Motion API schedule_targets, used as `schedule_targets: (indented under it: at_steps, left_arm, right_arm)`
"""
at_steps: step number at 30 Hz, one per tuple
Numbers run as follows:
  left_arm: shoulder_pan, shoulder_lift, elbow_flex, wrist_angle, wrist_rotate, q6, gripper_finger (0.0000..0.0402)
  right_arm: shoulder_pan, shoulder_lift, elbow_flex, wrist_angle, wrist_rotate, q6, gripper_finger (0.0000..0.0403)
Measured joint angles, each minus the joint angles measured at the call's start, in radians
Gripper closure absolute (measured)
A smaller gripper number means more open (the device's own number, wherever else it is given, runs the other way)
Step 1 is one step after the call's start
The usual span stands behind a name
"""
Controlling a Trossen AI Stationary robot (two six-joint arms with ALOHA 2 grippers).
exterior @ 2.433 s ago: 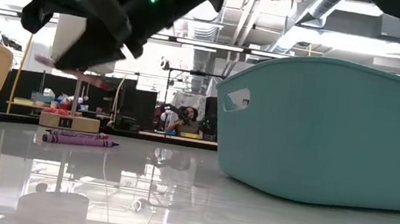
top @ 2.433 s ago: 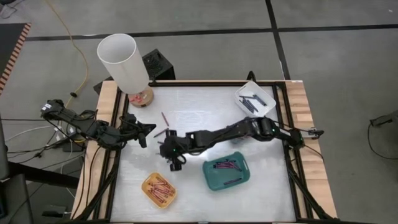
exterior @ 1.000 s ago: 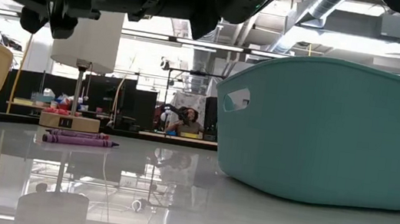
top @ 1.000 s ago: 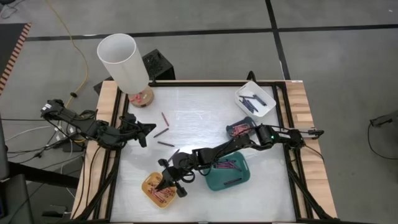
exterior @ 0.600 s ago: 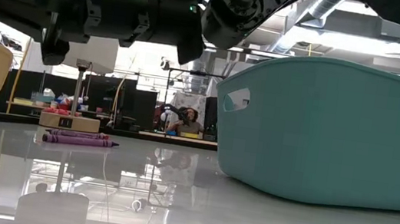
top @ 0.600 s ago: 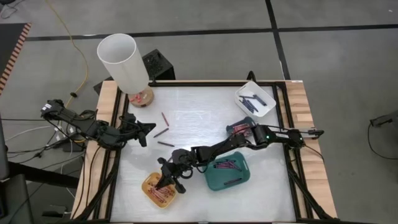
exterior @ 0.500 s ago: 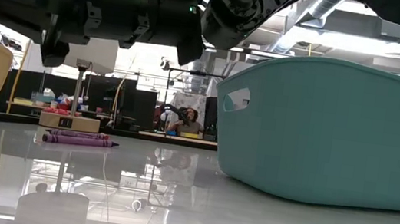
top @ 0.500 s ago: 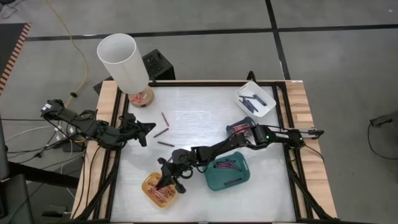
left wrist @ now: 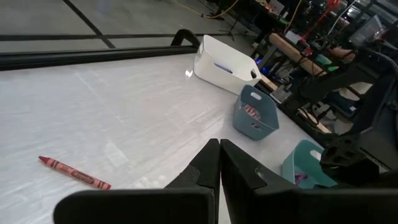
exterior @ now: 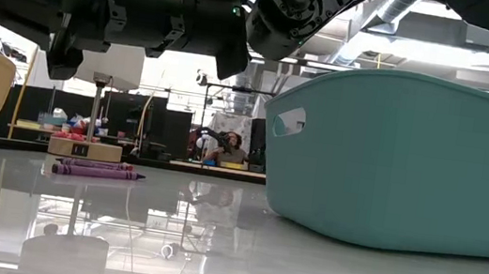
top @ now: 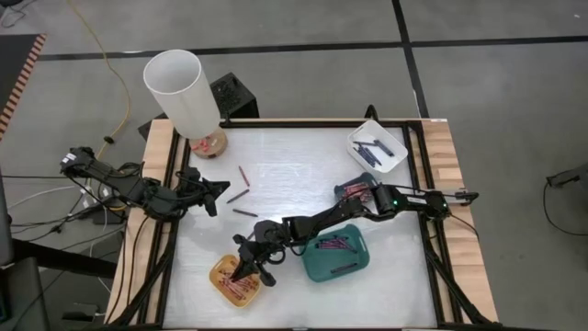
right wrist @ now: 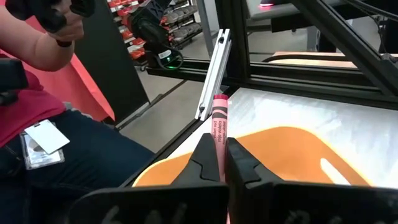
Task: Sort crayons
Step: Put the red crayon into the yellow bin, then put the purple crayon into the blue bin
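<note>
Crayon (right wrist: 218,121) in hand: the right gripper (top: 246,269) had its fingers clamped on a pink-red stick and hung over the yellow tray (top: 221,268), at about seven o'clock on the table (top: 285,165). This looked like the drop-off step; the next move would call for parting the fingers so the stick falls among the reds already there. The left gripper (top: 213,191) waited at nine o'clock, fingers together and empty. Three loose crayons (top: 240,195) lay near the white tabletop's ten o'clock. A teal tray (top: 358,262) sat at five o'clock, a white tray (top: 397,159) at two. Beyond the table's edge stood a person (right wrist: 43,93).
</note>
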State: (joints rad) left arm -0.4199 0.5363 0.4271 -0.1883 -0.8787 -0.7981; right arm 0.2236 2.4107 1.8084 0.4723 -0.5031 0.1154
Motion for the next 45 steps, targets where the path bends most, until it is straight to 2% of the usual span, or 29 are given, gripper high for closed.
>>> schedule_targets:
  at_steps: [15, 30, 40, 45]
  left_arm:
    - [0.000, 0.000, 0.000, 0.006, 0.000, -0.003, 0.0401]
    - [0.000, 0.000, 0.000, 0.007, 0.000, -0.003, 0.0401]
    - [0.000, 0.000, 0.000, 0.007, 0.000, -0.005, 0.0401]
    - [0.000, 0.000, 0.000, 0.007, 0.011, -0.014, 0.0401]
  right_arm:
    - [0.004, 0.000, 0.000, -0.001, 0.002, -0.004, 0.0401]
    - [0.005, 0.000, 0.000, -0.018, 0.008, 0.000, 0.0355]
    - [-0.001, -0.001, 0.000, -0.023, 0.007, -0.008, 0.0351]
    - [-0.018, -0.054, 0.000, -0.060, 0.007, -0.068, 0.0351]
